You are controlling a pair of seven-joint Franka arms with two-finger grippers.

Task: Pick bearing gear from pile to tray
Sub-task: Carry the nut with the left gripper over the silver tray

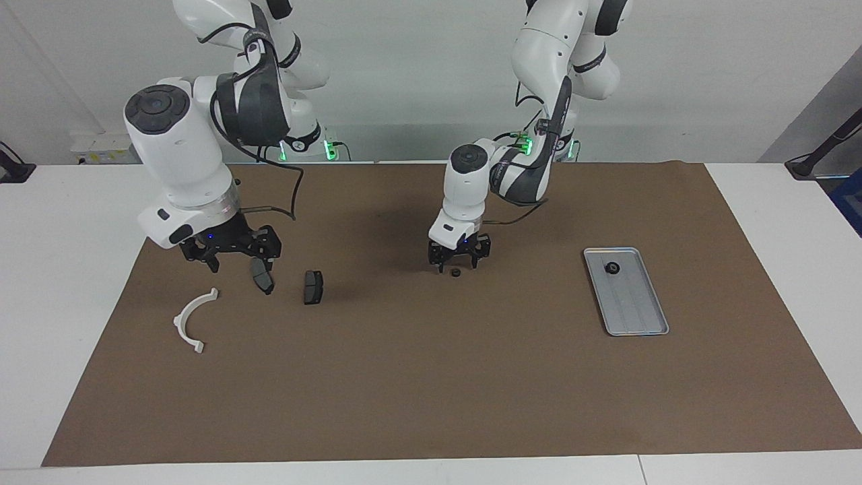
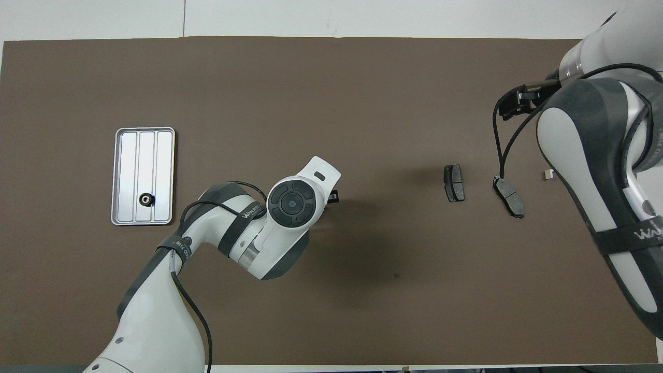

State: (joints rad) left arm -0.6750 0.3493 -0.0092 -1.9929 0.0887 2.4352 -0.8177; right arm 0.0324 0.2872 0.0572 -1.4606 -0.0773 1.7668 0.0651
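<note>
The facing view shows the small black bearing gear [image 1: 456, 273] on the brown mat [image 1: 431, 377], near the mat's middle and toward its robot-side edge; in the overhead view the left arm's wrist hides it completely. The facing view also shows the whole white half-ring bracket [image 1: 192, 320] near the right arm's end of the mat, while overhead only 1 tip of it [image 2: 548, 174] peeks out beside the right arm.

The silver tray [image 1: 626, 291] lies toward the left arm's end of the mat, with 1 black round piece [image 1: 612, 268] in its robot-side end. 2 dark brake pads [image 1: 313, 287] [image 1: 262, 276] lie side by side between the bracket and the gear.

The left gripper [image 1: 456, 267] is down at the mat with its fingers apart, 1 on each side of the bearing gear; I cannot tell whether they touch it. The right gripper [image 1: 232, 259] hangs over the mat beside the brake pads, fingers spread wide and holding nothing.
</note>
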